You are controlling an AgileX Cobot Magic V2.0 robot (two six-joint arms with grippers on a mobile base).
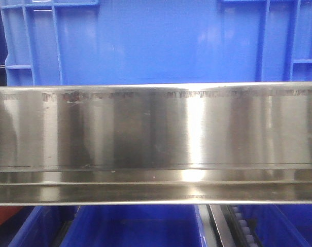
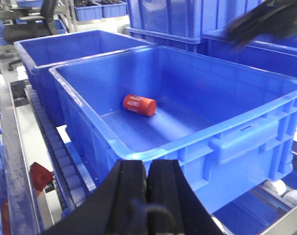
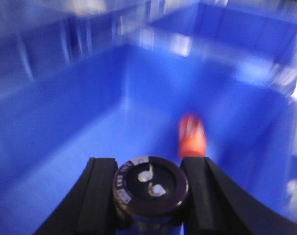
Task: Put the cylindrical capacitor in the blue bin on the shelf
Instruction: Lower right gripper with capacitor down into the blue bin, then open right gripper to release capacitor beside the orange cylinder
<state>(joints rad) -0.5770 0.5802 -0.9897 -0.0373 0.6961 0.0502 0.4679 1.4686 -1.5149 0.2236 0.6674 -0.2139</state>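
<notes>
A dark cylindrical capacitor (image 3: 149,185) with two metal terminals on its end face sits between the fingers of my right gripper (image 3: 149,171), which is shut on it. It hangs over the inside of the blue bin (image 3: 65,122); the right wrist view is blurred. An orange-red cylinder printed "4680" (image 2: 139,105) lies on its side on the floor of the blue bin (image 2: 187,142) and shows as an orange blur (image 3: 191,134) beyond the capacitor. My left gripper (image 2: 147,169) is shut on nothing, just outside the bin's near corner. The shelf's steel rail (image 1: 156,139) fills the front view.
A second blue bin (image 2: 50,49) stands behind the first, with stacked blue crates (image 2: 178,19) at the back. A roller track (image 2: 55,152) runs along the bins' left side, with a small red object (image 2: 40,175) beside it. A dark blurred arm (image 2: 266,22) shows at top right.
</notes>
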